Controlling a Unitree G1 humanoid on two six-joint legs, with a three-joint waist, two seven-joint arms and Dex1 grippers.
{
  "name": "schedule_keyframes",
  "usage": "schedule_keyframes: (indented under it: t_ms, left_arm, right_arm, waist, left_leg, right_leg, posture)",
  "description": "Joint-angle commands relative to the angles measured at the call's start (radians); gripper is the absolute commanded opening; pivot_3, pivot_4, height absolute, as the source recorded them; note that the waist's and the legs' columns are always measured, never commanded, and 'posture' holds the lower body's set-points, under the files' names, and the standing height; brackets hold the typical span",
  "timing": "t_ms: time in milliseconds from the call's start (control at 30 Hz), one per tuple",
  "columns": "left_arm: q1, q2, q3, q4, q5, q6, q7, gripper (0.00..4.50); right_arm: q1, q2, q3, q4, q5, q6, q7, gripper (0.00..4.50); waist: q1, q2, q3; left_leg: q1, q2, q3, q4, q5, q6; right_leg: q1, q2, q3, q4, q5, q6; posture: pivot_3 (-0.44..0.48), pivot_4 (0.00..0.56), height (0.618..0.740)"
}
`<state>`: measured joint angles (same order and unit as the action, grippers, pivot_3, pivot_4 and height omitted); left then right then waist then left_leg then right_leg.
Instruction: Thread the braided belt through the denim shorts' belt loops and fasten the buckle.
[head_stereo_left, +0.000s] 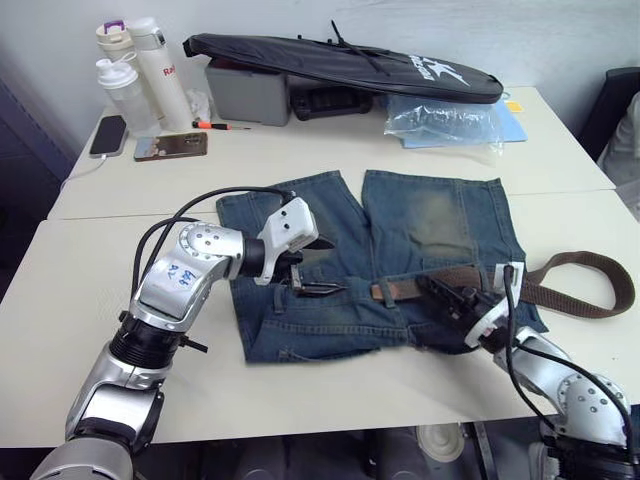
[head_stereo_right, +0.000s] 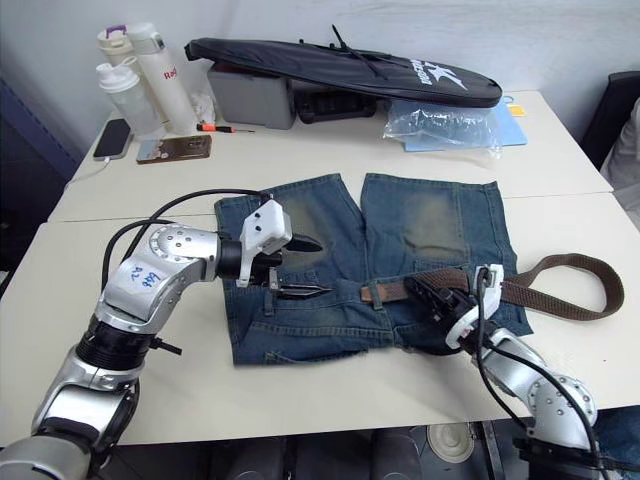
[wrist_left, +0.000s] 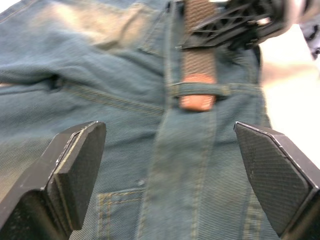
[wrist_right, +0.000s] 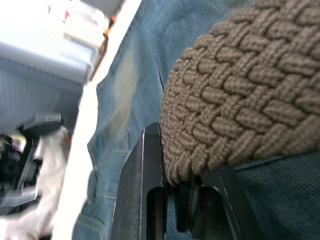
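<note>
The denim shorts (head_stereo_left: 430, 215) lie flat on the table with the waistband toward me. The braided belt (head_stereo_left: 590, 300) runs along the waistband and curls in a loop off the shorts' right side. Its tan end (wrist_left: 197, 101) sticks out from under one of the belt loops (wrist_left: 200, 90). My right gripper (head_stereo_left: 432, 289) is shut on the belt (wrist_right: 240, 110) just to the right of that loop. To the left of the tan end, my left gripper (wrist_left: 175, 175) hovers open over the waistband, with nothing between its fingers. The buckle is hidden.
At the back of the table lie a long black bag (head_stereo_left: 340, 60) on a grey box (head_stereo_left: 245, 92), a clear plastic bag (head_stereo_left: 445, 120), bottles (head_stereo_left: 140, 70), two phones (head_stereo_left: 170, 147) and a screwdriver (head_stereo_left: 220, 125). Black cables trail from both arms.
</note>
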<state>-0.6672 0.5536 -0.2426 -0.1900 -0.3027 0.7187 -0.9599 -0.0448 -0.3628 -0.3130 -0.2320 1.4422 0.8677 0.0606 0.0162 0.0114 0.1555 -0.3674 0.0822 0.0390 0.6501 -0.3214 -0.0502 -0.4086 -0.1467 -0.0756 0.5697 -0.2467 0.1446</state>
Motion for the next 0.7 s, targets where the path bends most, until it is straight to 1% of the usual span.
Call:
schedule_keyframes:
  t_ms: [33,167,267,400,533,600,700]
  left_arm:
    - [0.0,0.024,0.032,-0.039,-0.019,-0.005,-0.011,4.5]
    - [0.002,0.041,0.038,-0.04,-0.024,-0.006,-0.014,4.5]
    - [0.008,0.053,0.043,-0.043,-0.028,-0.01,-0.018,4.5]
    - [0.018,0.067,0.05,-0.046,-0.031,-0.017,-0.027,4.5]
    - [0.019,0.071,0.055,-0.048,-0.029,-0.015,-0.027,4.5]
    - [0.021,0.078,0.059,-0.051,-0.03,-0.013,-0.029,4.5]
    - [0.019,0.094,0.059,-0.043,-0.024,-0.023,-0.038,4.5]
  right_arm:
    - [-0.007,0.049,0.039,-0.043,0.0,-0.012,-0.028,0.09]
    - [-0.008,0.117,0.096,-0.067,-0.023,-0.018,-0.074,0.09]
    - [0.0,0.145,0.13,-0.074,-0.048,-0.012,-0.093,0.09]
    - [-0.001,0.187,0.158,-0.044,-0.087,-0.018,-0.14,0.09]
    - [-0.023,0.206,0.19,-0.025,-0.18,-0.04,-0.119,0.09]
    - [-0.051,0.22,0.237,-0.021,-0.238,-0.043,-0.096,0.09]
    - [-0.071,0.218,0.273,-0.016,-0.279,-0.013,-0.075,0.09]
  waist:
    - [-0.001,0.0,0.0]
    - [-0.003,0.0,0.0]
    - [-0.01,0.0,0.0]
    - [-0.019,-0.003,-0.002]
    - [-0.021,-0.008,-0.005]
    - [-0.028,-0.011,-0.006]
    - [-0.042,-0.012,-0.006]
  left_leg:
    - [0.0,0.0,0.0,0.0,0.0,0.0]
    - [0.0,0.0,0.0,0.0,0.0,0.0]
    - [0.0,0.0,0.0,-0.001,0.0,0.0]
    - [0.001,0.0,0.0,-0.001,0.0,0.0]
    - [0.003,0.001,0.0,-0.002,0.0,0.0]
    - [0.006,0.001,0.0,-0.002,0.0,0.001]
    - [0.011,0.001,0.0,-0.002,-0.001,0.001]
  right_leg:
    - [0.0,0.0,0.0,0.0,0.0,0.0]
    - [0.0,0.0,0.0,0.0,0.0,0.0]
    - [-0.001,0.0,0.0,0.002,0.0,-0.001]
    - [-0.001,0.0,0.0,0.002,-0.001,-0.001]
    - [-0.001,0.001,0.0,0.003,-0.001,-0.002]
    - [0.0,0.001,0.0,0.005,-0.001,-0.002]
    - [0.001,0.002,0.001,0.005,-0.004,-0.007]
  posture:
    - [0.0,0.15,0.74]
    - [0.0,0.15,0.74]
    - [0.0,0.15,0.74]
    - [0.0,0.15,0.74]
    - [0.0,0.15,0.74]
    - [0.0,0.15,0.74]
    - [0.0,0.15,0.74]
